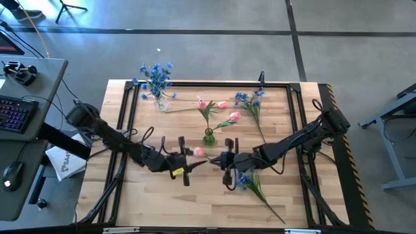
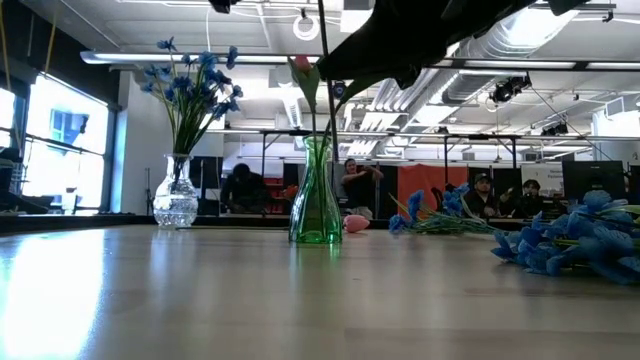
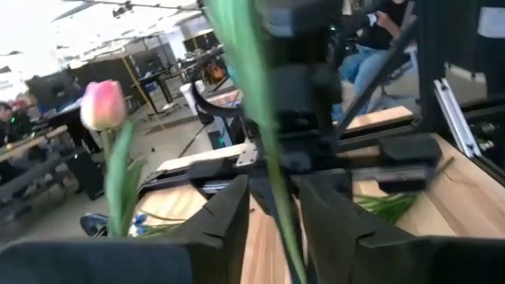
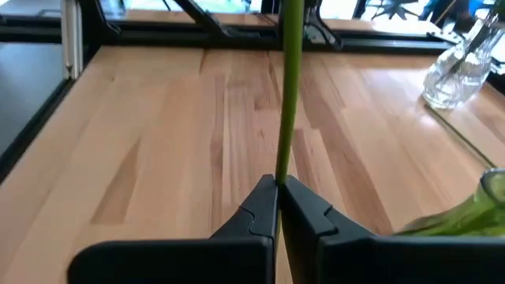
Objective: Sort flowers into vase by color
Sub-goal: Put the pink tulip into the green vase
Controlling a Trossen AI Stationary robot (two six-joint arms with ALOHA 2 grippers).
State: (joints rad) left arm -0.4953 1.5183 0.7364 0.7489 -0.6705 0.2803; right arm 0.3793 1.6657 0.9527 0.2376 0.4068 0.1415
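- High view: a pink tulip (image 1: 198,151) hangs between the two grippers, just in front of the green vase (image 1: 208,136), its thin stem running upright, bloom toward the left arm.
- Right gripper (image 1: 225,161) pinches the stem, fingers pressed tight around it in the right wrist view (image 4: 278,207).
- Left gripper (image 1: 184,158) sits at the bloom end; its fingers (image 3: 225,217) stand apart with the stem passing between them, not clamped as far as I can tell.
- Judgement: stem light, bendy, slippery plastic; grip mid-stem, not the soft bloom.
- Beside the green vase on the right arm's side, nearer than it, a blue spray (image 1: 246,180) lies flat.
- Behind the vase: a loose tulip (image 1: 229,119), another blue spray (image 1: 249,101).
- Farthest: clear vase (image 1: 160,101) holding blue blossoms.
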